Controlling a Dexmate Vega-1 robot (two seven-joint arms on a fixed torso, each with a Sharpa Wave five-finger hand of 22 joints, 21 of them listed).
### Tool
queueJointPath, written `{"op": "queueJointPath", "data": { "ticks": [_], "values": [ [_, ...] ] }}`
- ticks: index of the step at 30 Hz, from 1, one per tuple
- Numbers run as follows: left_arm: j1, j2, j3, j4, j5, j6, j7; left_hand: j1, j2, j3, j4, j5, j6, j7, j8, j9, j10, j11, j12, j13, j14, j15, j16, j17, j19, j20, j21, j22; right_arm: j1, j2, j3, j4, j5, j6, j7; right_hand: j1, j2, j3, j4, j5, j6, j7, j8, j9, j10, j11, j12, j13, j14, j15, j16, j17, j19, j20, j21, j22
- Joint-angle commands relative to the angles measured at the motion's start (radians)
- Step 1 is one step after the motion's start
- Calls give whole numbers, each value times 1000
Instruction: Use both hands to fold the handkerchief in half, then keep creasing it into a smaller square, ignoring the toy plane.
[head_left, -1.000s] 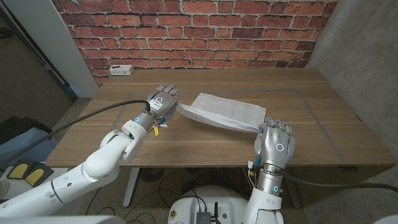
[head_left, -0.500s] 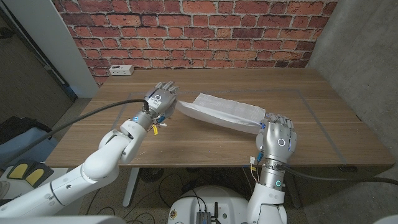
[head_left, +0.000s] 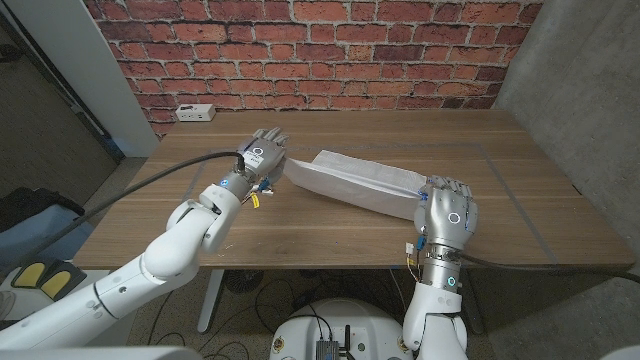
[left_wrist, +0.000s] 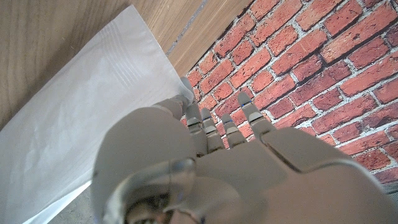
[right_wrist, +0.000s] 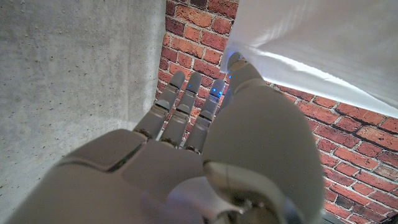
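Two robot hands hold a white handkerchief (head_left: 355, 182) between them over a wooden table (head_left: 330, 235), seen from the head camera. The left hand (head_left: 262, 158) grips the cloth's left end, and the right hand (head_left: 447, 210) grips its right end near the table's front edge. The cloth hangs stretched between them, folded lengthwise into a long band that runs slantwise from back left to front right, with its back edge on the table. A white power strip (head_left: 195, 112) lies at the table's back left corner, against a red brick wall (head_left: 310, 45). A grey concrete wall (head_left: 575, 90) stands to the right.

From the left wrist camera, the palm side of the left hand (left_wrist: 205, 168) is close to the lens, fingers (left_wrist: 214, 124) reaching toward the brick wall (left_wrist: 323, 68). The thumb presses on a corner of the handkerchief (left_wrist: 93, 118), which spreads over the table (left_wrist: 50, 37).

From the right wrist camera, the right hand (right_wrist: 205, 143) is seen from behind with its fingers (right_wrist: 186, 106) extended. The handkerchief (right_wrist: 323, 43) meets the thumb's tip, and the contact itself is hidden. The concrete wall (right_wrist: 68, 68) and the brick wall (right_wrist: 367, 149) lie behind.
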Motion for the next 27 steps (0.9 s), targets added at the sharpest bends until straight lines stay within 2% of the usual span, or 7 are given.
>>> {"op": "queueJointPath", "data": {
  "ticks": [1,27],
  "values": [
    [-76,-45,44,33,45,-19,-71,3,-1,3,-5,0,6,-4,8,-2,4,2,4,3,-1,0,8,0,-6,2,6,1,20,-28,48,3,33,42,40,3,6,2,3,-5,10,4,3,2,10,-3,-4,6,9,-164,-5,4,3,4,4,3],
    [-227,-151,136,144,106,-34,-146,2,-2,-2,-15,1,11,-2,18,-21,2,2,4,8,0,-4,9,-6,-9,0,13,0,106,-72,111,49,125,111,99,3,7,0,2,-8,11,-2,1,2,15,-3,-7,7,14,-164,-7,7,2,5,5,3]
  ]
}}
